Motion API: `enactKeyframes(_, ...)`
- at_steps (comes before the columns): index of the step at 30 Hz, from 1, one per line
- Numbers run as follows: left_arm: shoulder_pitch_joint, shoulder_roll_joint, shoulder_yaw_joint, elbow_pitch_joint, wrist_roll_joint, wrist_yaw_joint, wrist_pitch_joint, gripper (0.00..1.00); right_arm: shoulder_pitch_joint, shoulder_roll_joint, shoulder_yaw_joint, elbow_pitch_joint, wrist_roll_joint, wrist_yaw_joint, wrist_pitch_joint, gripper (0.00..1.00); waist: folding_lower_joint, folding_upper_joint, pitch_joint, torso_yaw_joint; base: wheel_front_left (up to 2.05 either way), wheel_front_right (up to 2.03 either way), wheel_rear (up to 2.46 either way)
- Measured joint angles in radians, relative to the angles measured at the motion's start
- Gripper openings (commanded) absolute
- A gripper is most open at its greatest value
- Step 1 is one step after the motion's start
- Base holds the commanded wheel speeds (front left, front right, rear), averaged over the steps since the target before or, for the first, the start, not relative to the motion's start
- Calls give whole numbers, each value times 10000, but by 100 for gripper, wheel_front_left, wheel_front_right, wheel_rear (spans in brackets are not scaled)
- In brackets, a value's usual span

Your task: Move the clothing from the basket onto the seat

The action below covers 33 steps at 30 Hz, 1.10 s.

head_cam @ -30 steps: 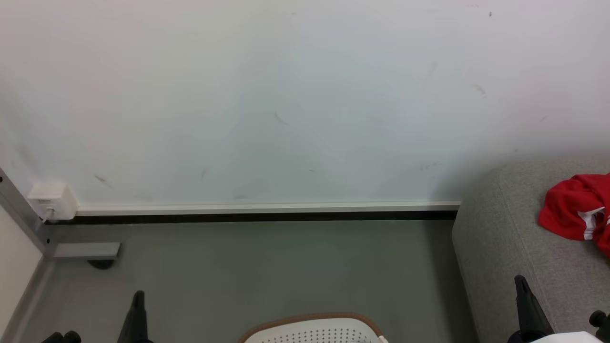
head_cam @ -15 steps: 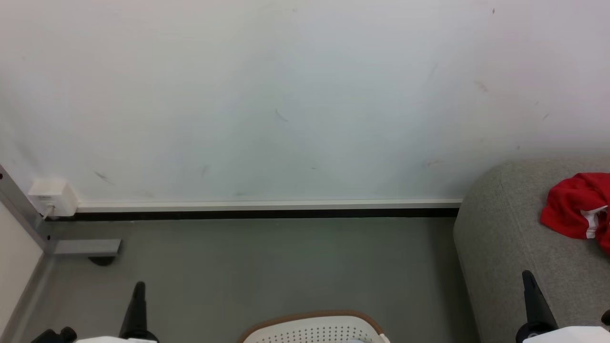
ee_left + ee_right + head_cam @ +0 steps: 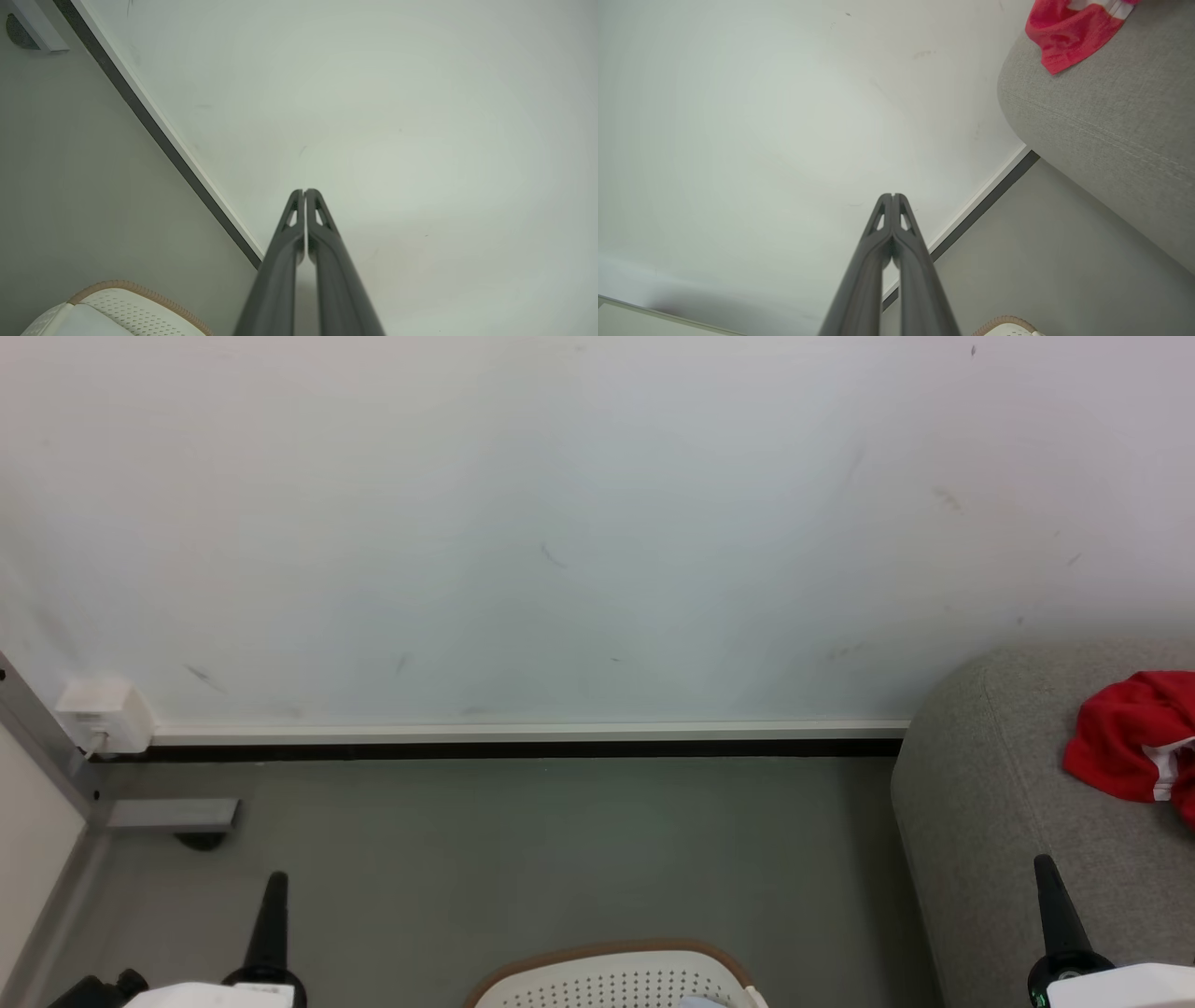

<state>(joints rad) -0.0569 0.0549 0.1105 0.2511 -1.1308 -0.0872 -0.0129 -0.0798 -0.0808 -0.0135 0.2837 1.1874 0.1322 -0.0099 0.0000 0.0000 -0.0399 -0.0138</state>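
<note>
A red garment of the clothing (image 3: pixel 1134 739) with white trim lies on the grey seat (image 3: pixel 990 803) at the right; the right wrist view has it (image 3: pixel 1069 28) at the cushion's (image 3: pixel 1106 116) upper edge. The white basket (image 3: pixel 616 980) with its brown rim peeks in at the bottom middle; its rim also appears by the left gripper (image 3: pixel 126 291) and low in the right wrist view (image 3: pixel 1006 324). My left gripper (image 3: pixel 275 882) points up at the lower left, shut and empty (image 3: pixel 304 191). My right gripper (image 3: pixel 1044 866) stands in front of the seat, shut and empty (image 3: pixel 893 196).
A white wall (image 3: pixel 560 523) with a pale skirting board (image 3: pixel 523 735) faces me across grey floor (image 3: pixel 523 840). A white socket box (image 3: pixel 105 717) and a grey metal frame foot (image 3: pixel 173 814) sit in the left corner.
The picture has shifted slightly as the camera moved. Both grippers have risen a little in the head view, and their pale wrists now show at the bottom edge. Both stay shut.
</note>
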Motion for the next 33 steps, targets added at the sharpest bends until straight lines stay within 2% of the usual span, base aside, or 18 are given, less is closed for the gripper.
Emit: enactKeyframes(33,-276,-42,29,-384,-2849,84,750,0,-227,140,-550,-148,2600,-2,709,0,0,0,208,73,0,0,0)
